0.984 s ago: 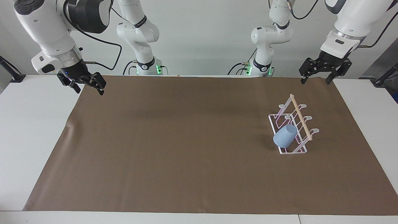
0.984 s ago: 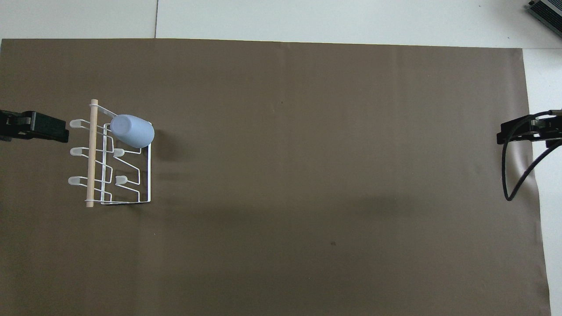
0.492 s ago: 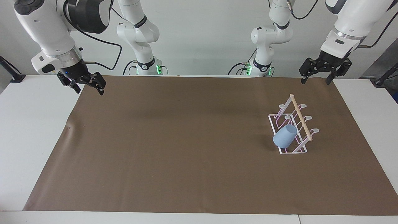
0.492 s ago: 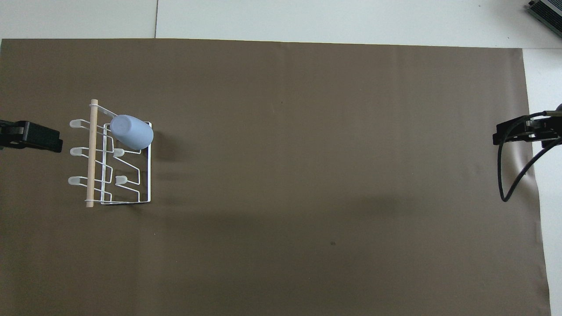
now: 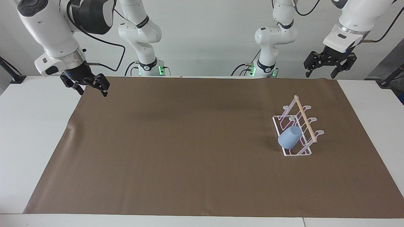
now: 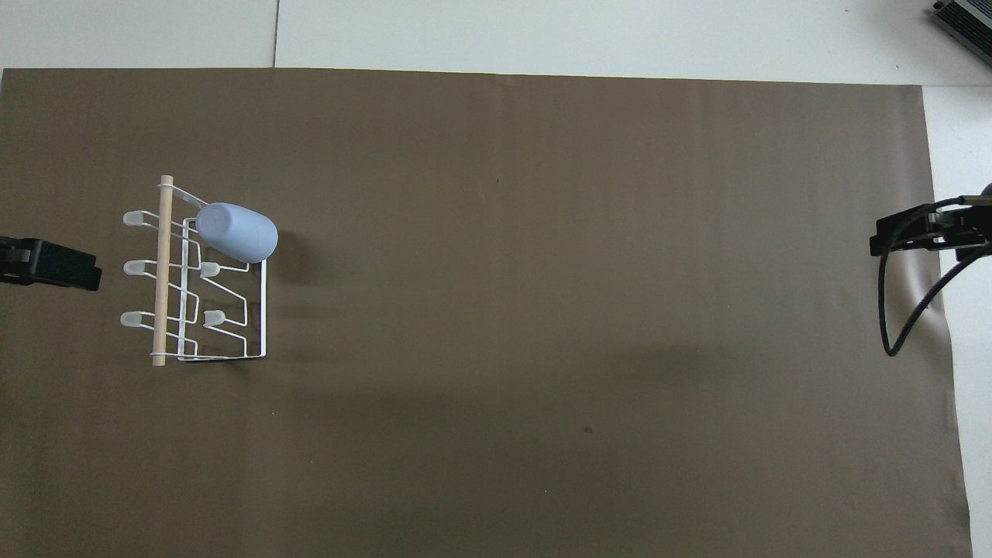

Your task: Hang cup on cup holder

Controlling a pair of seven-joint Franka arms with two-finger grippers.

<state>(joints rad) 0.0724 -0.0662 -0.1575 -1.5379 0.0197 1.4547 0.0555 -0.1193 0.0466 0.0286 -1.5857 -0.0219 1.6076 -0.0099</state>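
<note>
cup (image 5: 289,139) tilted on cup holder (image 5: 303,118) prong, base up toward left arm's end, both grippers' fingers apart

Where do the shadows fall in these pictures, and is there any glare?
Overhead view: the cup casts a soft dark patch on the brown mat, on the side away from the cup holder; broad faint shadows darken the mat nearer the robots. Facing view: the shadow beside the cup is soft; no glare shows in either view.

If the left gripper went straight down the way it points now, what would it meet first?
Probably the cup holder or the cup on it; the left gripper, open, hangs high above the cup holder.
</note>
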